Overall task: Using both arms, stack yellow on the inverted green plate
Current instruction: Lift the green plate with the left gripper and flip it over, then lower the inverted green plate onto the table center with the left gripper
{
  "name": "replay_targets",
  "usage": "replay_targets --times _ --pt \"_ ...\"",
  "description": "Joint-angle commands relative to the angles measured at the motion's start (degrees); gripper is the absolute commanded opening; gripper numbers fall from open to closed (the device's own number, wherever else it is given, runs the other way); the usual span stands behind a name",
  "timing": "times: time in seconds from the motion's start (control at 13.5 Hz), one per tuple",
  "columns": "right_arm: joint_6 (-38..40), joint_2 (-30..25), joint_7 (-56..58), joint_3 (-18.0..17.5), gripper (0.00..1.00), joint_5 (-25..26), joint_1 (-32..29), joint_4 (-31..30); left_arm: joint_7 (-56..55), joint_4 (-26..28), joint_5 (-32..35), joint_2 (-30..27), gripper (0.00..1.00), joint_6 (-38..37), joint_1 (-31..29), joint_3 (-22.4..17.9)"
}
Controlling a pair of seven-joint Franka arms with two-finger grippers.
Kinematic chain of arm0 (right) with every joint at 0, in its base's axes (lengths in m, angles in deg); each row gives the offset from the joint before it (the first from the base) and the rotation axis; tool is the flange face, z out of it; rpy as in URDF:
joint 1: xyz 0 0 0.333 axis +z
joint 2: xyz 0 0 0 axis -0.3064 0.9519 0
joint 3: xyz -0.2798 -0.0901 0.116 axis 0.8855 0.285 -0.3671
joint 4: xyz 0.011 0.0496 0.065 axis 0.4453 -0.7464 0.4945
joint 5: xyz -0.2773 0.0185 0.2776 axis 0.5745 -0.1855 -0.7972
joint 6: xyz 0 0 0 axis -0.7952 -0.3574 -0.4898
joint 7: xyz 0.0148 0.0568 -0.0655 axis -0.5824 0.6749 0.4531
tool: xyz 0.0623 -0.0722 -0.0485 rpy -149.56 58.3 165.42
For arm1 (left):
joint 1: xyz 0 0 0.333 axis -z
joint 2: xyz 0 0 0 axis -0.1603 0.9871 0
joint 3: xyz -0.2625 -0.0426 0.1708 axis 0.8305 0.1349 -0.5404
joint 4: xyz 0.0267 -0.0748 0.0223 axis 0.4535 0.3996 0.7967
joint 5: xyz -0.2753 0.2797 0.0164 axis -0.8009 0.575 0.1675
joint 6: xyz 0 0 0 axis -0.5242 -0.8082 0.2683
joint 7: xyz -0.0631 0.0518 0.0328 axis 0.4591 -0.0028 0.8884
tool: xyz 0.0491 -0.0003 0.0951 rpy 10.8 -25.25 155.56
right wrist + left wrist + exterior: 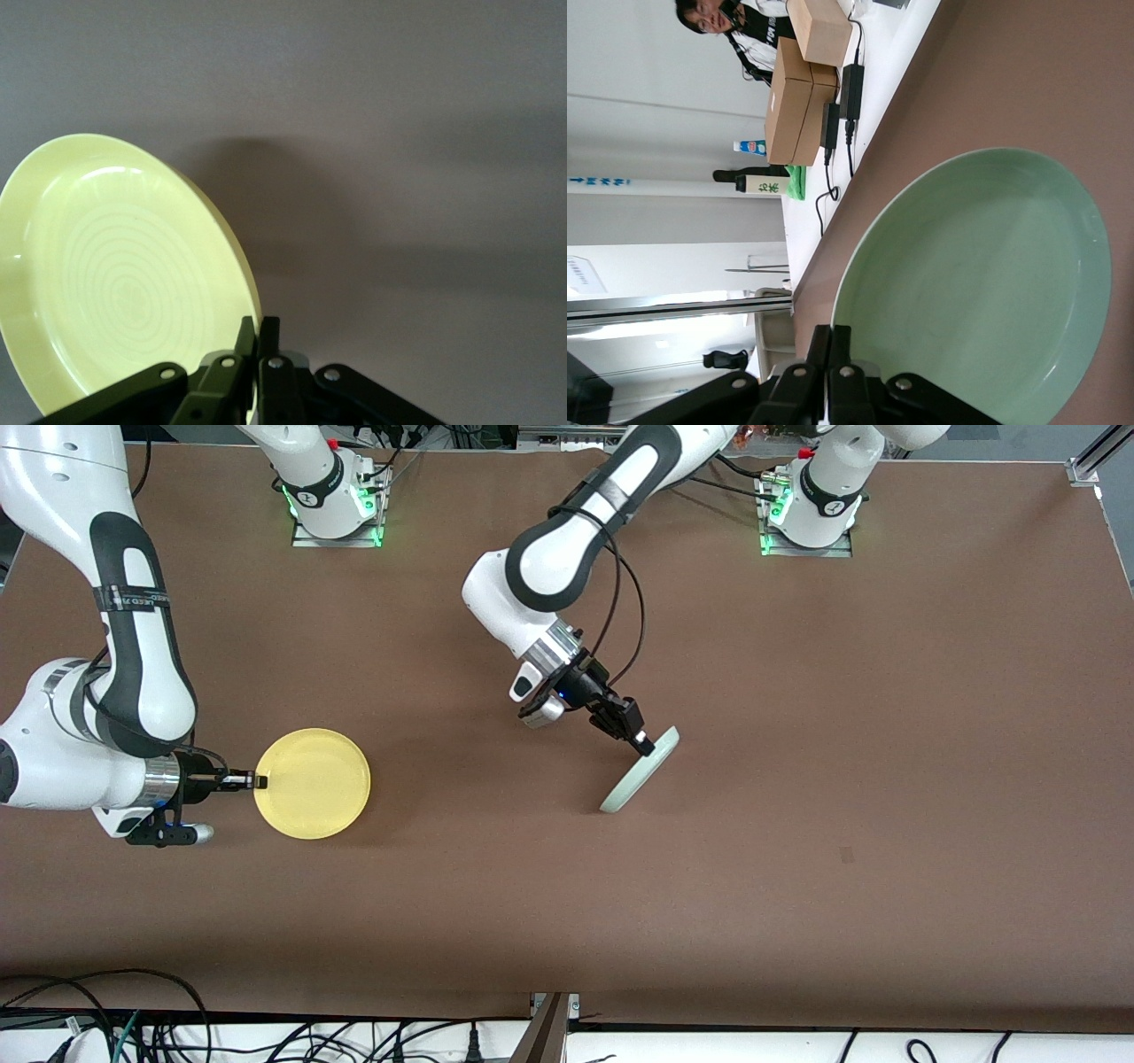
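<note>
Brown desk [797,779], cardboard boxes [799,97] past its edge, two plates: one yellow [312,783] toward right arm's end, clamped by right tool [259,781], one green plate [640,772] mid-desk, tilted on edge, clamped by left tool [644,741].

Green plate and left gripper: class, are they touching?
Touching. In the left wrist view the left gripper is shut on the green plate's rim; the front view shows the plate tilted up on edge.
</note>
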Motion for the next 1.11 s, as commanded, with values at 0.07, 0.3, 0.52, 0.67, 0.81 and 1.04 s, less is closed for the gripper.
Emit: replay_targets --times 0.07,0.3,0.52,0.67,0.81,1.04 --pt "0.84 -0.33 -0.74 -0.39 0.00 0.15 -0.58 0.05 -2.20 -3.11 1.82 4.27 0.00 -2.61 3.10 -1.99" --pt "0.84 -0.33 -0.75 -0.39 0.00 0.15 -0.49 -0.04 -4.14 -3.11 1.73 4.71 0.00 -2.61 4.16 -1.99" --pt "0.84 -0.32 -0.66 -0.39 0.00 0.15 -0.58 -0.04 -5.11 -3.03 1.65 5.68 0.00 -2.70 5.74 -1.90" --pt "0.84 -0.32 -0.75 -0.39 0.00 0.15 -0.49 -0.04 -8.24 -2.94 1.39 6.12 0.00 -2.70 6.62 -1.81" --pt "0.84 -0.32 -0.66 -0.39 0.00 0.15 -0.67 -0.04 -10.38 -2.94 1.30 6.82 0.00 -2.61 7.50 -1.72" --pt "0.84 -0.24 -0.66 -0.39 0.00 0.15 -0.67 -0.04 -13.35 -2.67 1.38 7.35 0.06 -2.61 9.61 -1.72"
